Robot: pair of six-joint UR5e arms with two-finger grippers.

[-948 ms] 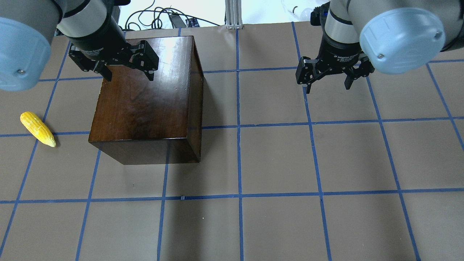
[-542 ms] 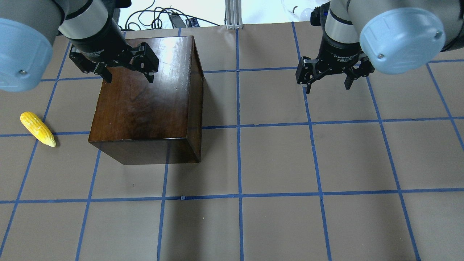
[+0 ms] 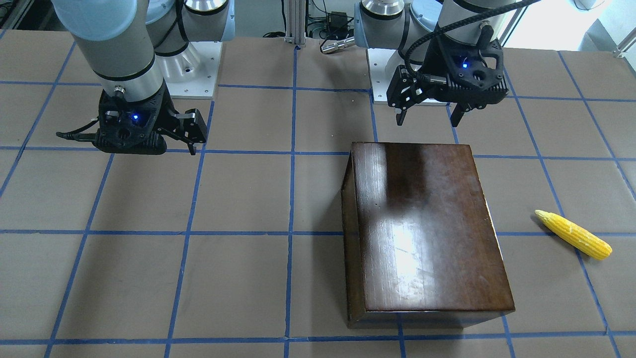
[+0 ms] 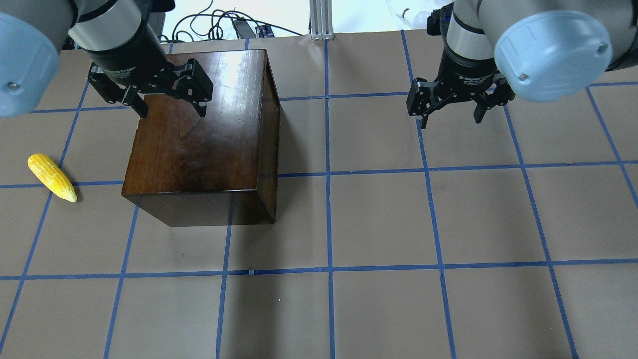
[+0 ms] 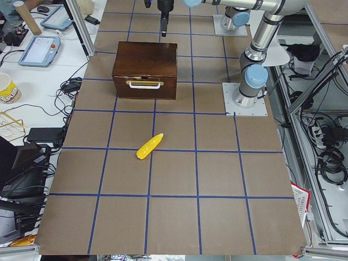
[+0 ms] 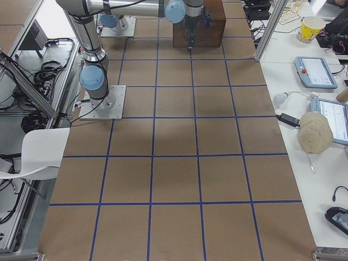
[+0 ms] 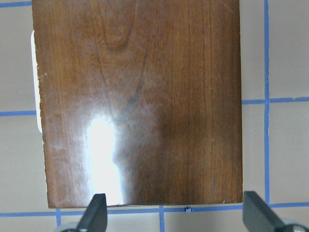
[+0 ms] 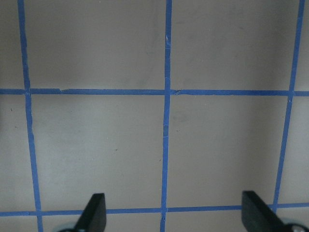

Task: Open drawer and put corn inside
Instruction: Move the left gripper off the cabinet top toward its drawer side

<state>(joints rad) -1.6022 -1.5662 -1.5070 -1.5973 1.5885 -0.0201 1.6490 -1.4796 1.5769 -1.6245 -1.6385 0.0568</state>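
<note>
The glossy dark-brown box (image 4: 199,134) stands on the table's left half. Its drawer (image 5: 144,84) is shut; the front with a pale handle shows in the exterior left view, and the handle is a white sliver in the left wrist view (image 7: 34,82). The yellow corn (image 4: 51,177) lies on the table left of the box, but right of it in the front view (image 3: 572,234). My left gripper (image 4: 171,107) is open and empty, hovering above the box top (image 7: 140,96) near its upper end in the overhead view. My right gripper (image 4: 451,117) is open and empty over bare table.
The table (image 4: 379,224) is brown with a blue tape grid. Cables (image 4: 224,25) and an aluminium post (image 4: 321,20) sit past its top edge in the overhead view. The arm bases (image 3: 198,64) stand at the robot's side.
My left gripper has shifted a little to the left above the box top. The right arm, the box and the corn have not moved.
</note>
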